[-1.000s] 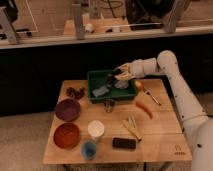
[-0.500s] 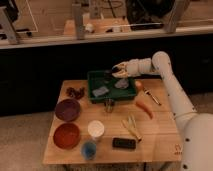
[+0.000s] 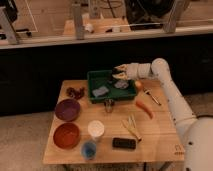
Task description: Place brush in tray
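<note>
The green tray [image 3: 94,76] stands at the back middle of the wooden table, with two greyish items inside it. My gripper [image 3: 118,73] hovers over the tray's right end, and its pale fingers look spread with nothing between them. The brush [image 3: 152,97], slim and dark with a glossy streak, lies on the table to the right of the tray, under my forearm and apart from the gripper. An orange carrot-shaped item [image 3: 144,108] lies just in front of the brush.
A purple bowl [image 3: 67,109] and a red-brown bowl [image 3: 66,135] sit at the left. A white cup [image 3: 95,129], a blue cup [image 3: 89,149], a flat black block [image 3: 124,143] and a pale utensil [image 3: 131,126] occupy the front. A small dark metal piece [image 3: 108,104] stands before the tray.
The gripper has drifted slightly left and down over the tray's right end, and the arm has shifted with it. The brush on the table has not moved.
</note>
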You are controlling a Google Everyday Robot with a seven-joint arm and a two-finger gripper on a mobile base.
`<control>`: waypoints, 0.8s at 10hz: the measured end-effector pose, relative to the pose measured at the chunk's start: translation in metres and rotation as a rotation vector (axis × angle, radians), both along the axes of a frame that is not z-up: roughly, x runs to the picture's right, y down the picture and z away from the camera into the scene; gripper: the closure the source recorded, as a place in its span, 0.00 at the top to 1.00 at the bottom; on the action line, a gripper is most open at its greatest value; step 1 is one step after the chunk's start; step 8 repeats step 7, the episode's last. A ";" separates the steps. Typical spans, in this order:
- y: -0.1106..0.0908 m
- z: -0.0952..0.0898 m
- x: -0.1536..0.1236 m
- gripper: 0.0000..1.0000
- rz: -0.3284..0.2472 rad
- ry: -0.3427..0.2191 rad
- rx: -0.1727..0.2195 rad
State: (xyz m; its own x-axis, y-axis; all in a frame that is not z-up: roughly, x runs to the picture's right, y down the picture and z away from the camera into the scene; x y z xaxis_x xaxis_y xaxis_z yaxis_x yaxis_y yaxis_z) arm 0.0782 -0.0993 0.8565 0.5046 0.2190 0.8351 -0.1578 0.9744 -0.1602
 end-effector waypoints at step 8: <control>0.009 0.012 0.058 0.80 -0.034 0.314 -0.269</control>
